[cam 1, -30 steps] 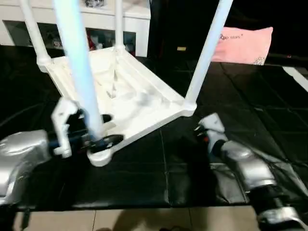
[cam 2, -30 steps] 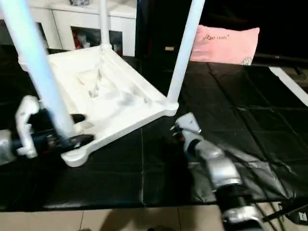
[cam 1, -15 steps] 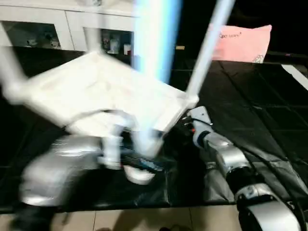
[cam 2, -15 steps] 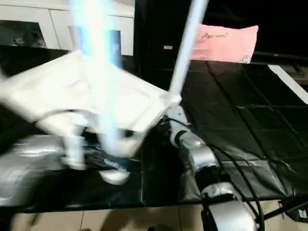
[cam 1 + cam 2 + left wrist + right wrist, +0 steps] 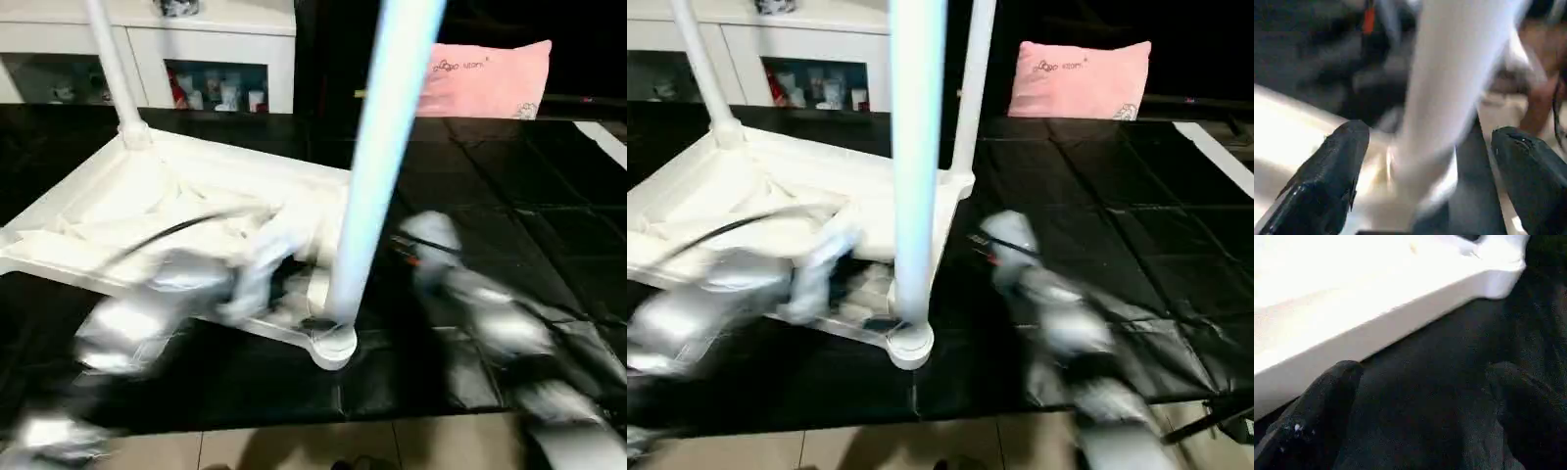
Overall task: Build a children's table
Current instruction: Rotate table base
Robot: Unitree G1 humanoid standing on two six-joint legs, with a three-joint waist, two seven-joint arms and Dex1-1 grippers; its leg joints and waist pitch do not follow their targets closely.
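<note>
**Tabletop upside down, near leg between my spread fingers**

Tabletop [image 5: 186, 211] lies upside down on the black floor mat [image 5: 549, 225], ribbed underside up, its near corner socket [image 5: 333, 345] at about six o'clock from the middle of my head view. A long white leg [image 5: 377, 176] rises from that socket toward twelve o'clock, and another leg [image 5: 113, 64] stands in the far corner at about eleven. A third leg [image 5: 970, 88] shows beyond, in the right eye view.

My left pincer [image 5: 1425, 161] is spread wide, one black finger [image 5: 1334, 166] on each side of the near leg's base. I judge it is bracketing the leg, not pinching it; I cannot tell whether either finger touches. My right pincer [image 5: 1425, 401] is also spread wide and empty, hovering just over the mat near the tabletop's edge [image 5: 1400, 308].

Both forearms are blurred, so I take it I am moving fast. The risk, as I see it: a finger could knock the leg sideways and lever it out of a socket that may not be fully seated. A sideways shove could also slide the tabletop across the mat, or tip it toward the pink pillow [image 5: 485, 78] or the white cabinet [image 5: 211, 49] at eleven o'clock.
</note>
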